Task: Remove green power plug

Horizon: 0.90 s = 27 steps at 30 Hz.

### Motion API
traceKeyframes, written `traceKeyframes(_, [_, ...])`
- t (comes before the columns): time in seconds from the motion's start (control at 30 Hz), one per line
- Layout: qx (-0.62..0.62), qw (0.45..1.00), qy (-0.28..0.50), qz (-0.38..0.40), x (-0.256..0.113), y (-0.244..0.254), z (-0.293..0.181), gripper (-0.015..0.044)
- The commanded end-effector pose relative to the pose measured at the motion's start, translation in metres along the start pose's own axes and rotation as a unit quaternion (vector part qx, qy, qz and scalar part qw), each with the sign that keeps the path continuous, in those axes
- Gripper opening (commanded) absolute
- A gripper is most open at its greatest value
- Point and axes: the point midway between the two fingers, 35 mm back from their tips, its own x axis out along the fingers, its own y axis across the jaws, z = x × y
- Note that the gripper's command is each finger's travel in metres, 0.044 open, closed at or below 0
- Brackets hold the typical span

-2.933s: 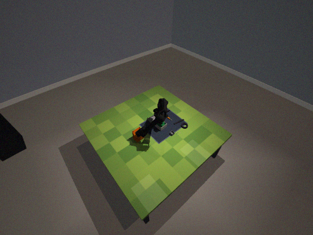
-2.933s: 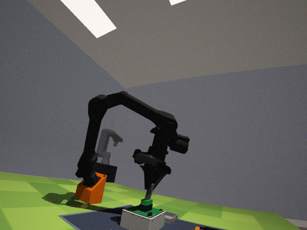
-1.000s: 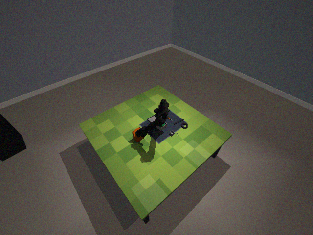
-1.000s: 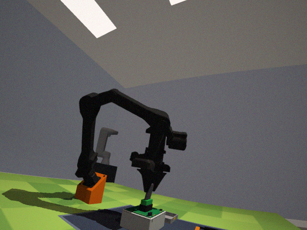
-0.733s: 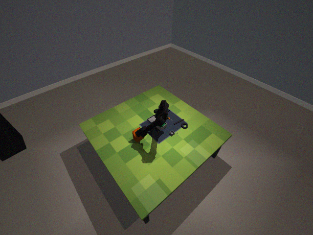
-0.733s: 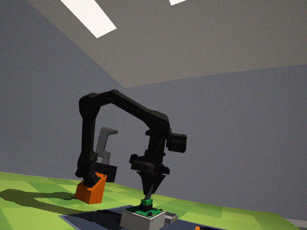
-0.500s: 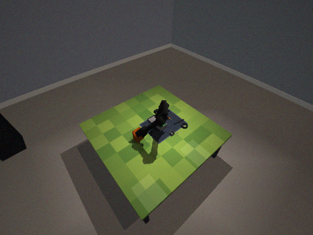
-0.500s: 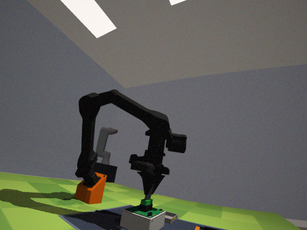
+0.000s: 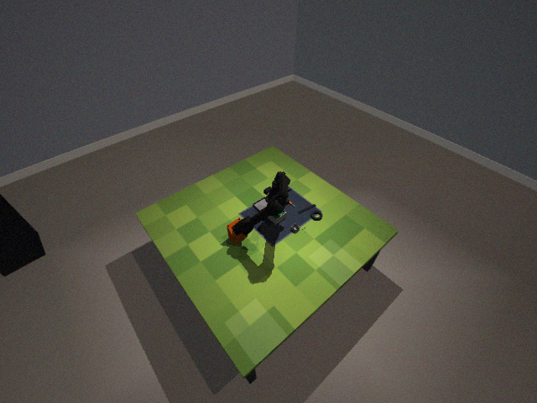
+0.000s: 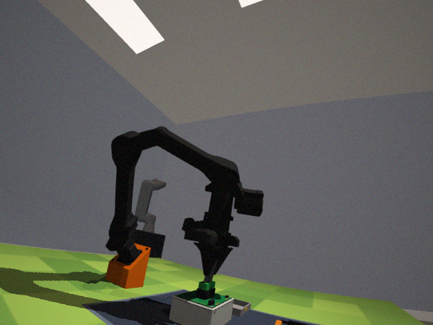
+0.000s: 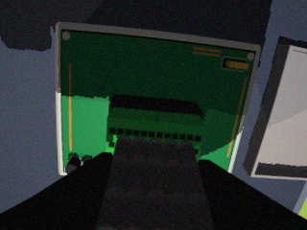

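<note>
Patchwork green tabletop (image 9: 260,303) (image 10: 297,297) (image 11: 303,209): we're clamping dark cables (image 10: 210,277) (image 11: 155,187).
Our fingers (image 10: 206,260) are pinching them just above the green plug (image 10: 206,285) (image 11: 154,122).

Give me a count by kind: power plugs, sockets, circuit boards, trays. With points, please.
Green power plug (image 10: 206,285) (image 11: 153,121): 1
Black socket (image 10: 205,292) (image 11: 155,104): 1
Circuit board (image 9: 283,213) (image 10: 220,299) (image 11: 86,120): 1
Grey tray (image 9: 260,204) (image 10: 240,308) (image 11: 285,110): 1
Total: 4

The arm (image 9: 260,214) (image 10: 183,148) is matte black with chunky rounded joints, and its claw (image 10: 208,274) (image 11: 155,167) has tapering black sides.
</note>
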Motion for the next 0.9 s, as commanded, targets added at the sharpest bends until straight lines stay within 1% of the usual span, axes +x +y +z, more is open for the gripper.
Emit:
traceKeyframes(0.0, [-0.002,1.0,0.002,0.002,-0.011,-0.002,0.0,0.0])
traceKeyframes(0.17, [-0.002,0.999,0.002,0.038,-0.019,-0.008,0.0,0.0])
traceKeyframes(0.27, [-0.002,0.999,0.002,0.038,-0.019,-0.008,0.0,0.0])
traceKeyframes(0.5, [-0.002,0.999,0.002,-0.051,-0.021,0.007,0.0,0.0])
traceKeyframes(0.63, [-0.002,0.997,0.001,-0.071,-0.022,0.011,0.0,0.0])
traceKeyframes(0.73, [-0.002,0.999,0.002,-0.053,-0.023,0.008,0.0,0.0])
traceKeyframes(0.87, [-0.002,1.0,0.002,0.001,-0.023,-0.002,0.0,0.0])
